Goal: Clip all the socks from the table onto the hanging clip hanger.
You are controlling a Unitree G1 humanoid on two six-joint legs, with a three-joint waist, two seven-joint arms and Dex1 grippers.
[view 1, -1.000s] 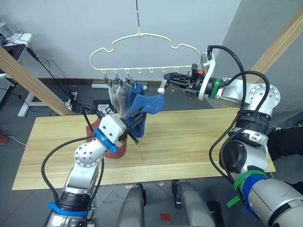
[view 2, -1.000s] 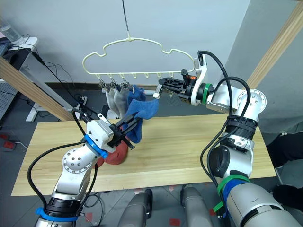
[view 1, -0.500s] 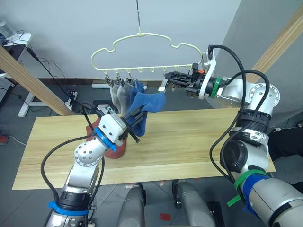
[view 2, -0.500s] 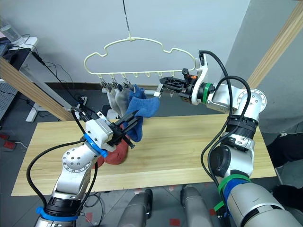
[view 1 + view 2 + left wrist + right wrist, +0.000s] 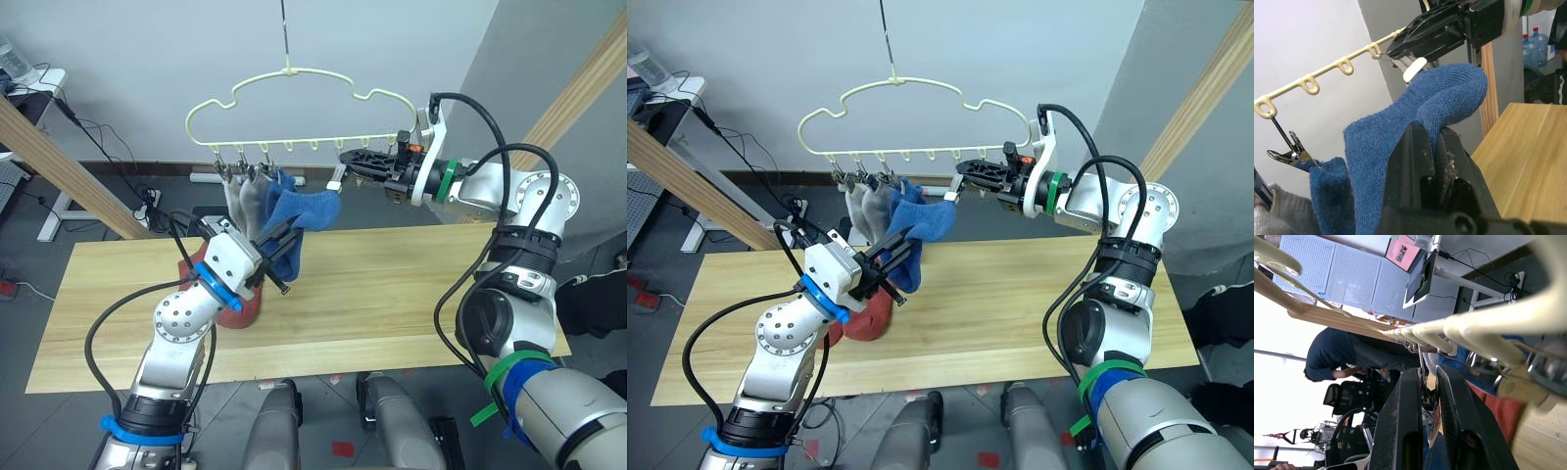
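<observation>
You have three socks clipped on the clip hanger [image 5: 284, 108] | left gripper [image 5: 277, 257] clamped on blue sock [image 5: 306, 211] | right gripper [image 5: 355, 160] pinching a clip [image 5: 335, 182] | rust-red socks [image 5: 238, 305] left on table [image 5: 392, 284]

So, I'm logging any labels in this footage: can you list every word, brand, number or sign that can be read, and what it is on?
None can be read.
The pink laptop screen on the desk, seen from the right wrist, carries markings too small and blurred to read.
The left gripper, the right gripper, the blue sock, the clip hanger and the table show no lettering.
</observation>
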